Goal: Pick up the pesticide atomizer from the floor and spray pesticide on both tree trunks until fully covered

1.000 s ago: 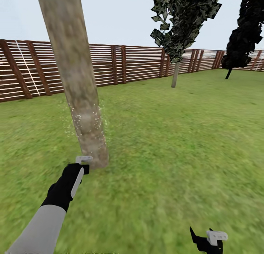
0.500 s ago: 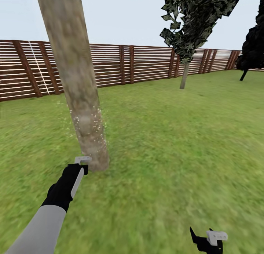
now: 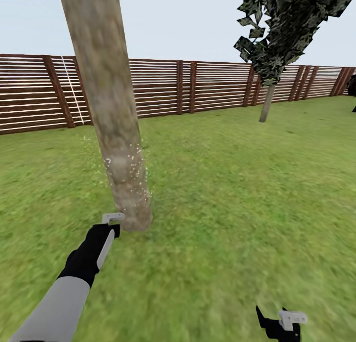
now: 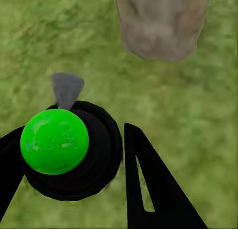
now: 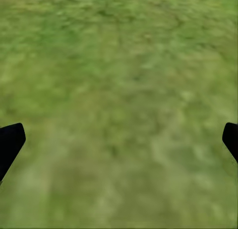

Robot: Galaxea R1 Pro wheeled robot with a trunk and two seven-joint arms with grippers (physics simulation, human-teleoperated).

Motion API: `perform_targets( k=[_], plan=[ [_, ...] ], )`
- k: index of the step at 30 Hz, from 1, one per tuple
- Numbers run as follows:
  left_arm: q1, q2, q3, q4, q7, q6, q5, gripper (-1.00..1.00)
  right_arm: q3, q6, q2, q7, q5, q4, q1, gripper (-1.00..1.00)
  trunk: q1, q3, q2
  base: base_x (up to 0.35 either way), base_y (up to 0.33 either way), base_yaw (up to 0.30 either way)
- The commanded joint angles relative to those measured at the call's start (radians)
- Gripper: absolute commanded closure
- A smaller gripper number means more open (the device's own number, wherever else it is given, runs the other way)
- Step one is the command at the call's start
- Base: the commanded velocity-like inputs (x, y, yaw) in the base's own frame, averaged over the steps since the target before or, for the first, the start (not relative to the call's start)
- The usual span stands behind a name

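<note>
outdoors, the lawn point(image 3: 237, 193) runs to a slatted fence point(image 3: 163, 87) at twelve o'clock, the near tree trunk point(image 3: 111, 109) flecked white at eleven, the left gripper point(image 4: 74, 154) clamped on the green-topped sprayer point(image 4: 54, 141) just beside its foot, the right gripper point(image 5: 119, 139) spread empty at five.

Pesticide atomizer point(image 4: 57, 142): bright green ball over a round black body with a small grey nozzle, held between black fingers point(image 4: 148, 189), nozzle toward the trunk base. Near tree trunk point(image 3: 111, 109): thick, mottled grey-brown bark, rising from the lawn point(image 3: 237, 193) at a slight lean, lower stretch speckled with fine white droplets. Second tree point(image 3: 282, 30): well apart near the slatted fence point(image 3: 207, 87), thin pale trunk, dark jagged foliage above.
</note>
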Motion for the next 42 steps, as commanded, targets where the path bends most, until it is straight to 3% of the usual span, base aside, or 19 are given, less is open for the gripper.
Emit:
perform_targets(
  k=[1,6,9,12,14,16,20,21,24,25,27,33,35,38,40,42],
  plan=[
    [-0.001,0.0,0.001,0.019,0.004,-0.016,0.003,1.0,-0.009,-0.002,0.0,0.008,0.002,0.0,-0.001,-1.0,0.0,-0.001,0.0,0.335,-0.008,0.006],
    [-0.001,-0.001,-0.001,0.049,0.002,-0.037,0.006,1.0,-0.009,-0.002,0.0,0.008,0.002,0.0,-0.001,-1.0,0.0,-0.001,0.0,0.328,-0.001,0.001],
    [-0.001,-0.014,-0.005,0.088,-0.001,-0.041,0.008,1.0,-0.009,-0.002,0.0,0.008,0.002,0.0,-0.001,-1.0,0.0,-0.001,0.0,0.061,0.0,0.0],
    [-0.001,-0.061,-0.009,0.099,-0.01,-0.042,0.003,1.0,-0.009,-0.002,0.0,0.008,0.002,0.0,-0.001,-1.0,0.0,-0.001,0.0,0.004,0.0,0.0],
    [-0.001,-0.075,-0.028,0.1,-0.011,-0.041,0.005,1.0,-0.009,-0.002,0.0,0.008,0.002,0.0,-0.001,-1.0,0.0,-0.001,0.0,0.0,0.0,0.0],
    [-0.001,-0.061,-0.027,0.101,-0.013,-0.039,0.005,1.0,-0.009,-0.002,0.0,0.008,0.002,0.0,-0.001,-1.0,0.0,-0.001,0.0,0.0,0.0,0.0],
    [-0.001,0.02,-0.018,0.112,-0.014,-0.037,0.016,1.0,-0.009,-0.002,0.0,0.008,0.002,0.0,-0.001,-1.0,0.0,-0.001,0.0,0.0,0.0,0.0],
    [-0.001,0.025,-0.011,0.113,-0.014,-0.039,0.018,1.0,-0.009,-0.002,0.0,0.008,0.002,0.0,-0.001,-1.0,0.0,-0.001,0.0,0.0,0.0,0.0],
    [-0.001,0.011,-0.012,0.112,-0.012,-0.041,0.02,1.0,-0.009,-0.002,0.0,0.008,0.002,0.0,-0.001,-1.0,0.0,-0.001,0.0,-0.073,0.0,0.0],
    [-0.001,-0.013,-0.013,0.112,-0.012,-0.042,0.018,1.0,-0.009,-0.002,0.0,0.008,0.002,0.0,-0.001,-1.0,0.0,-0.001,0.0,-0.292,0.0,0.0],
    [-0.001,-0.031,-0.013,0.114,-0.012,-0.043,0.016,1.0,-0.009,-0.002,0.0,0.008,0.002,0.0,-0.001,-1.0,0.0,-0.001,0.0,-0.206,0.0,0.0],
    [-0.006,-0.044,-0.016,0.097,-0.006,-0.039,0.017,1.0,-0.008,-0.002,0.0,0.008,0.002,0.0,-0.001,-1.0,0.0,-0.001,0.0,-0.019,0.0,0.0],
    [-0.014,-0.075,-0.016,0.047,-0.002,-0.027,0.011,1.0,-0.009,-0.002,0.0,0.008,0.002,0.0,-0.001,-1.0,0.0,-0.001,0.0,-0.104,0.021,0.0],
    [-0.013,-0.072,-0.011,-0.019,-0.002,-0.019,0.007,1.0,-0.009,-0.002,0.0,0.008,0.002,0.0,-0.001,-1.0,0.0,-0.001,0.0,-0.291,0.077,0.0],
    [-0.011,-0.05,-0.007,-0.039,-0.002,-0.017,0.005,1.0,-0.009,-0.002,0.0,0.008,0.003,0.0,-0.001,-1.0,0.0,-0.001,0.0,-0.321,0.087,0.0],
    [-0.012,-0.047,-0.01,-0.052,-0.002,-0.014,0.005,1.0,-0.009,-0.002,0.0,0.008,0.002,0.0,-0.001,-1.0,0.0,-0.001,0.0,-0.182,0.043,0.0]
  ],
)
